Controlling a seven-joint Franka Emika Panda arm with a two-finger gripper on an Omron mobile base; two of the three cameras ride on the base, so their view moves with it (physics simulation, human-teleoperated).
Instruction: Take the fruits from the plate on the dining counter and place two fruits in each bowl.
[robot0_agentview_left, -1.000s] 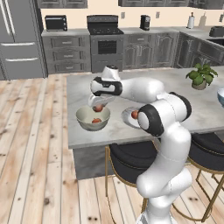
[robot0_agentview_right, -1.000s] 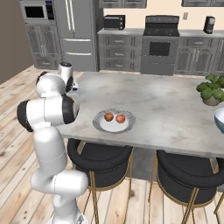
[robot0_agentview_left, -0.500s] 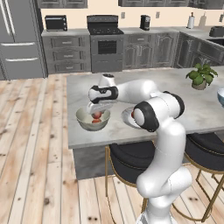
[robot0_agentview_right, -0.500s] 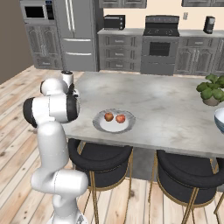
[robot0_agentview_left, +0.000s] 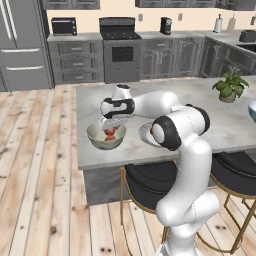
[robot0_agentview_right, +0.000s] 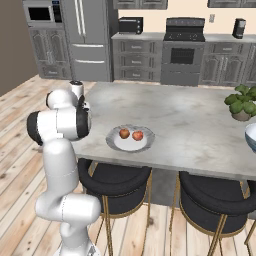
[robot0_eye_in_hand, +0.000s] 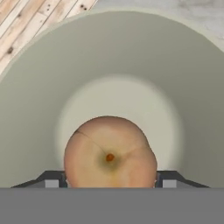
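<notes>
so the counter (robot0_agentview_left: 150, 95) looks the same as a second ago, it's the arm (robot0_agentview_left: 165, 107) that has dropped: it was hanging above the beige bowl (robot0_agentview_left: 106, 136) and now its hand end is down inside it. The plate (robot0_agentview_right: 131, 145) sits just beside that bowl, near the counter's front edge, with two fruits left on it (robot0_agentview_right: 124, 133) (robot0_agentview_right: 137, 135). The other bowl (robot0_agentview_right: 251, 137) is well apart, way off at the far end of the counter. From the hand camera the gripper (robot0_eye_in_hand: 109, 181) is low over the floor of the beige bowl (robot0_eye_in_hand: 118, 65), jaws pinching a fruit (robot0_eye_in_hand: 110, 151) from both sides, so it's not let go yet. My read: this one is about to be dropped, and the next thing is just opening up and lifting clear. There's some red in the bowl from the left side (robot0_agentview_left: 110, 133) but I can't tell if that's only the held one or another under it. The two on the plate would then go to the beige bowl too
</notes>
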